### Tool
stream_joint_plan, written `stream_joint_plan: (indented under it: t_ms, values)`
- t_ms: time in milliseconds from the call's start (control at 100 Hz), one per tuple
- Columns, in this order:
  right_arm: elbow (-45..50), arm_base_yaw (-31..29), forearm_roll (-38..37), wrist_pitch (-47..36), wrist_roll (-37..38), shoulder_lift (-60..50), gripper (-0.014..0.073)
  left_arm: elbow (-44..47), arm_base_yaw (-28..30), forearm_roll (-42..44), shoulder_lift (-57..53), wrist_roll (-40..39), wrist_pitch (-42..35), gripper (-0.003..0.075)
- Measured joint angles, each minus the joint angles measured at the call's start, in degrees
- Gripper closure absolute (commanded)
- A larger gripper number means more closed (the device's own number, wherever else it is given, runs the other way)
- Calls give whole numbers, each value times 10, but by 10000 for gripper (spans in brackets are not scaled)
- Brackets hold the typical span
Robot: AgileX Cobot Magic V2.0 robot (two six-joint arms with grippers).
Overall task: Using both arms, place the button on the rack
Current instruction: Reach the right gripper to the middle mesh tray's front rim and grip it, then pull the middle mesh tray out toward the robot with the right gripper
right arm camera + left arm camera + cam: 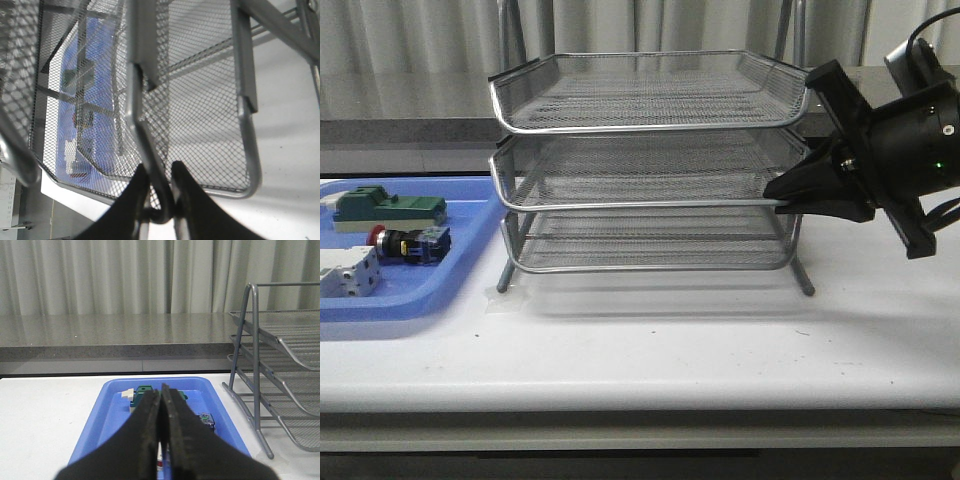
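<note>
The button, with a red head and a dark body, lies in the blue tray at the left. Its rear block shows in the left wrist view. The silver wire-mesh rack stands mid-table, and it also shows in the left wrist view. My right gripper is shut on the rim wire at the right end of the rack's middle tier, with a finger on each side of the wire. My left gripper is shut and empty in front of the tray, and it is out of the front view.
A green block and a white block lie in the blue tray with the button. The tray sits just left of the rack's legs. A grey ledge and curtains lie behind the table.
</note>
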Motion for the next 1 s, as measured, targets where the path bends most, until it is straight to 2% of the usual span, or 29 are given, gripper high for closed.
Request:
stream_joint_plan:
  t_ms: [500, 730, 1000]
  values:
    - [5, -1, -1, 11, 1, 0, 590, 0, 0, 0, 0, 0, 0, 741]
    - [50, -5, 11, 46, -2, -1, 590, 0, 0, 0, 0, 0, 0, 741]
    - [112, -9, 28, 76, -40, -19, 590, 0, 0, 0, 0, 0, 0, 741]
